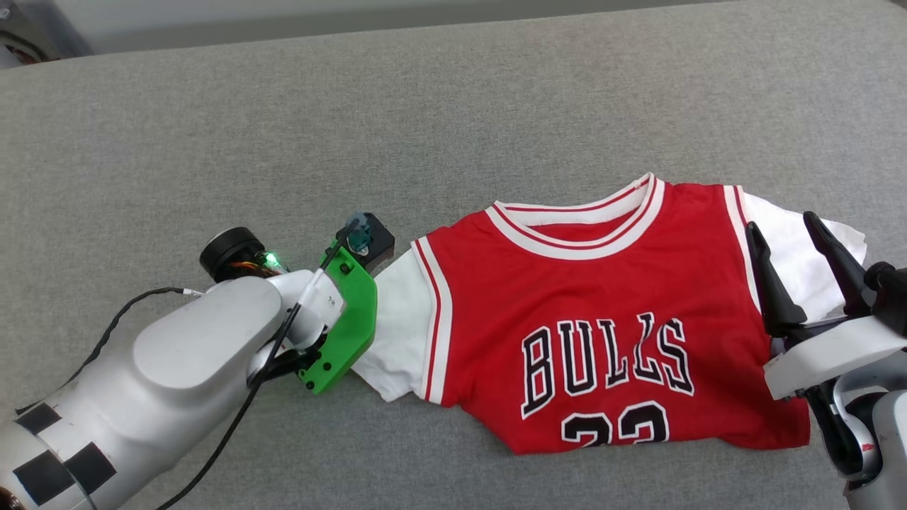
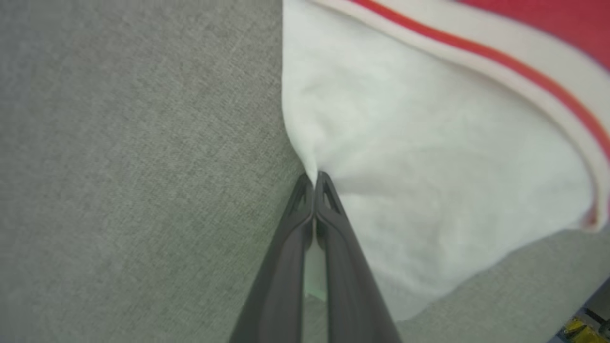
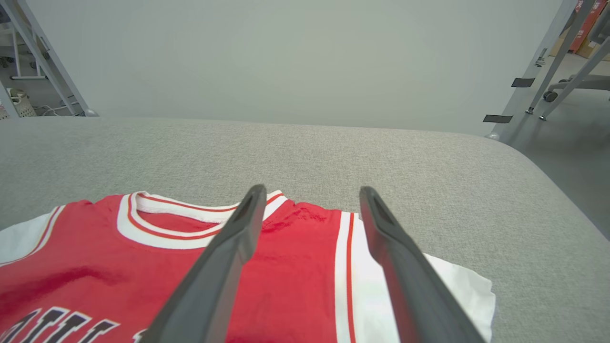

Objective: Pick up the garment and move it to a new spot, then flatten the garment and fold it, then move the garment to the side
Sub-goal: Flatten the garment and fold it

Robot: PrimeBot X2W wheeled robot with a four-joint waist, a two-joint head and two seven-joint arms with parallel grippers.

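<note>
Lying face up on the grey fabric-covered table (image 1: 283, 127), the garment (image 1: 602, 297) is a red jersey with white-and-red striped trim at neck and armholes, white sleeve parts on both sides, and black, white-outlined "BULLS" lettering. The number beneath is cut off by the cloth's near edge. The neck opening points to the far side of the table, and the jersey occupies the right half of the head view, on the side nearest the robot.

The left pincer (image 2: 314, 180) has its two dark fingers (image 2: 281, 267) pressed together, pinching the outer edge of the left sleeve (image 2: 429, 166), which puckers at the tips. In the head view a green mount (image 1: 351, 326) at the end of the pale forearm (image 1: 177, 368) covers this grip, and a black cable (image 1: 106, 333) trails from the arm.

The right pincer (image 1: 781, 223) stands wide apart and holds nothing. Its fingers straddle the striped armhole trim and the right sleeve (image 3: 457, 281); they hover above the cloth without touching it.

Beyond the table's far edge stands a plain grey wall (image 3: 305, 57), flanked by metal frame legs (image 3: 548, 52).
</note>
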